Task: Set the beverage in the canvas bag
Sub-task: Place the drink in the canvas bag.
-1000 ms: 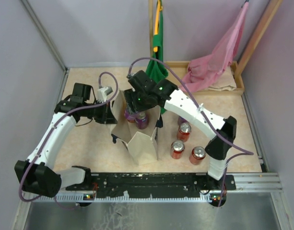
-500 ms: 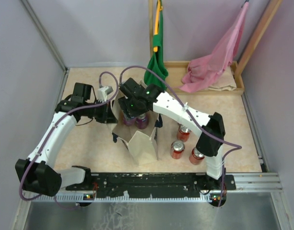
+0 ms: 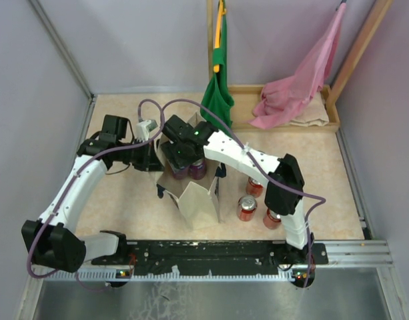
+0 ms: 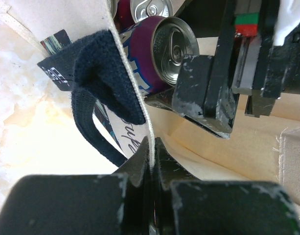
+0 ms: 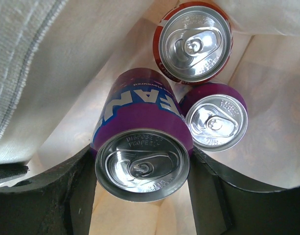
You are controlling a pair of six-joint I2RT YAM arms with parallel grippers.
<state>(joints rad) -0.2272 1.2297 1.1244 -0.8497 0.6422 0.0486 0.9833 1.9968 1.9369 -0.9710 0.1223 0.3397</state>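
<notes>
Can (image 5: 140,147) gripped upright in our right tool (image 3: 182,152) hangs inside the bag (image 3: 203,200), its way straight down, while our left tool (image 4: 152,156) clamps the rim (image 4: 140,105).

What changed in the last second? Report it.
The right gripper, holding the purple can, moved down into the canvas bag opening, its arm following. Unchanged: the left gripper pinching the bag's rim, and the loose cans beside the bag.
</notes>
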